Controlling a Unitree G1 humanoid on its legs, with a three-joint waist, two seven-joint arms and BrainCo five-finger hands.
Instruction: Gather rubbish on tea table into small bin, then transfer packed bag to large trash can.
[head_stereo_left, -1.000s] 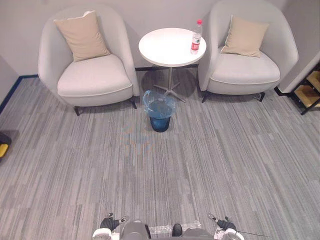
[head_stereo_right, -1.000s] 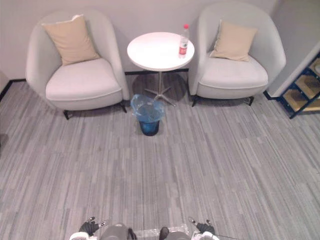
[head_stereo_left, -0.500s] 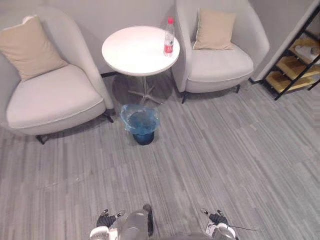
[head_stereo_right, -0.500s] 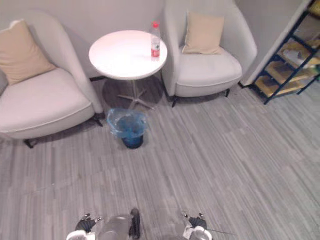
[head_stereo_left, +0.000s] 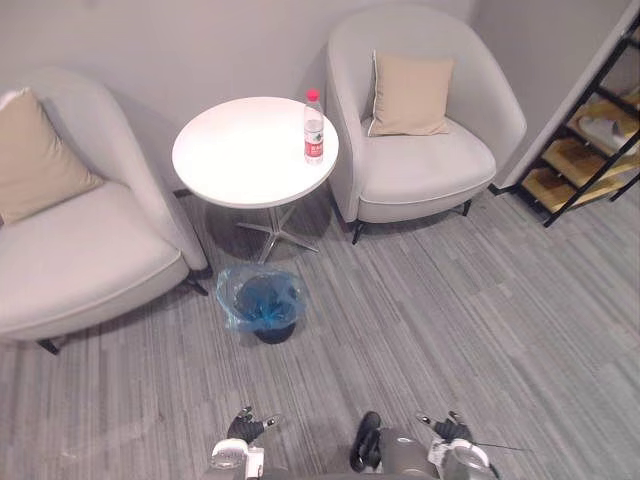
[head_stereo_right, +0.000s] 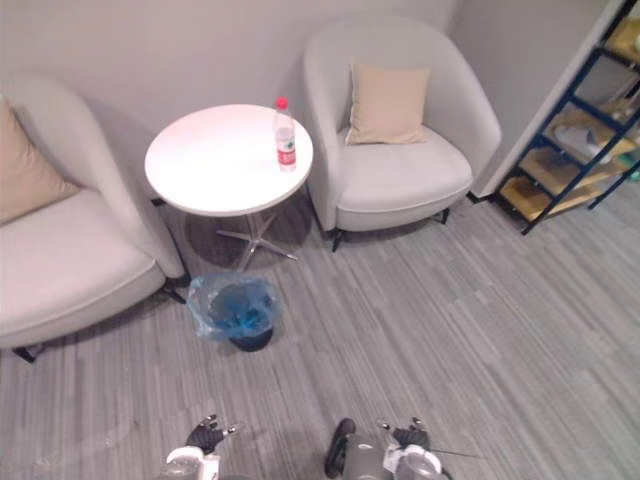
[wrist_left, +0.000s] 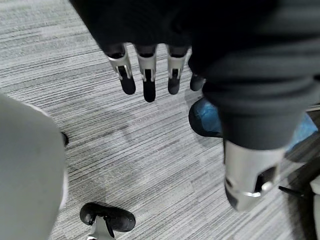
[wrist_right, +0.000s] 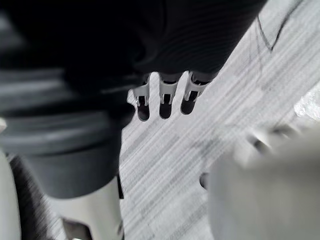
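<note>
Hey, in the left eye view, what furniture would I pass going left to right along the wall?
Light grey armchair with a beige cushion → round white table → second light grey armchair → dark-framed wooden shelf rack.

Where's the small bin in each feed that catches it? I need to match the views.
Left eye view: small bin lower left of centre, in front of the round white table.
Right eye view: small bin lower left, in front of the same table.
Left wrist view: its blue bag past the left robot hand, partly hidden by it.
Shared landmark in the eye views: the table.
</note>
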